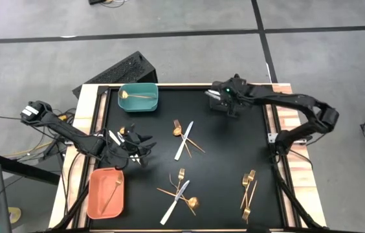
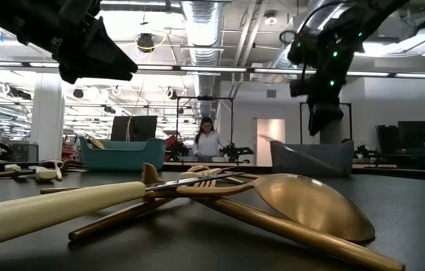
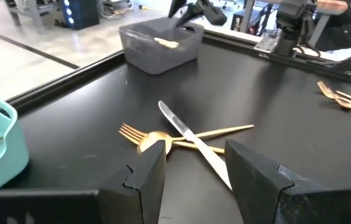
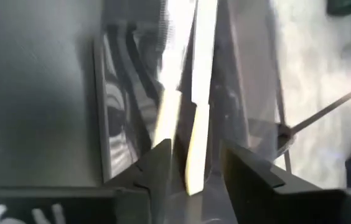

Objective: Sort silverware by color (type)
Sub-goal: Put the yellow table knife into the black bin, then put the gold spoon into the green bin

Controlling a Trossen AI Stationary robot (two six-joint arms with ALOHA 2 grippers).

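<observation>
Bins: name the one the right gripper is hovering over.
The black bin at the table's far edge, right of the teal bin. The right gripper hangs directly above it; the orange bin sits at the near left corner.

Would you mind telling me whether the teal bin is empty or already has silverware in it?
Not empty: the high view shows one gold spoon lying inside the teal bin.
</observation>
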